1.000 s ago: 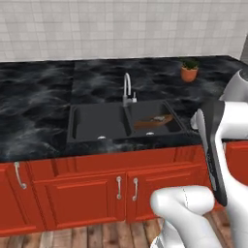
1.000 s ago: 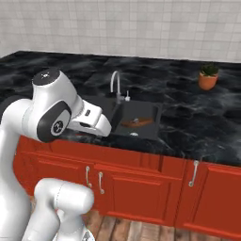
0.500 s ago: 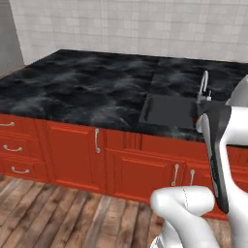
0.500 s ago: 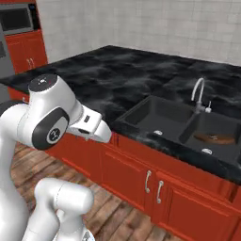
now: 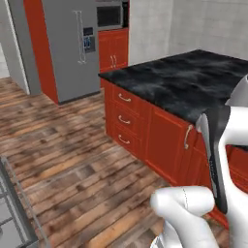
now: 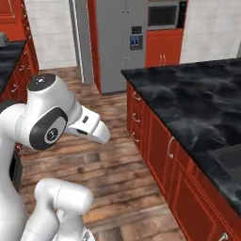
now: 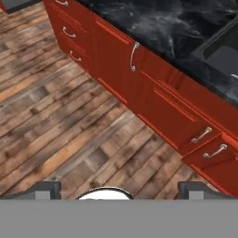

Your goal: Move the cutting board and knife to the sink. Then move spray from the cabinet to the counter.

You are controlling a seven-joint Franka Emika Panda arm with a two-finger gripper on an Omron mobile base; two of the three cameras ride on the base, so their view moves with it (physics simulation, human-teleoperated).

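Black marble-look worktop with faint white veining (image 5: 193,80) is seen in the left base view as a long surface over red drawers with short silver handles (image 5: 124,118) and a red panelled door (image 5: 169,140). Its near corner points toward a brown wooden plank floor (image 5: 72,160). Beyond that corner a tall grey refrigerator (image 5: 72,48) stands, with a dark microwave (image 5: 110,16) set above red cupboards beside it.

From the right base view, the same surface (image 6: 197,103) is shown at the right, with a dark sink basin (image 6: 230,162) sunk into it near its front edge. The white arm is folded at the left.

Through the hand view, the gripper (image 7: 119,190) is seen aimed down at the floor (image 7: 60,121) in front of the red drawers. Two dark fingers (image 7: 44,189) are set wide apart with nothing held between them. The surface (image 7: 158,23) and a corner of the basin (image 7: 223,51) lie along the top right.
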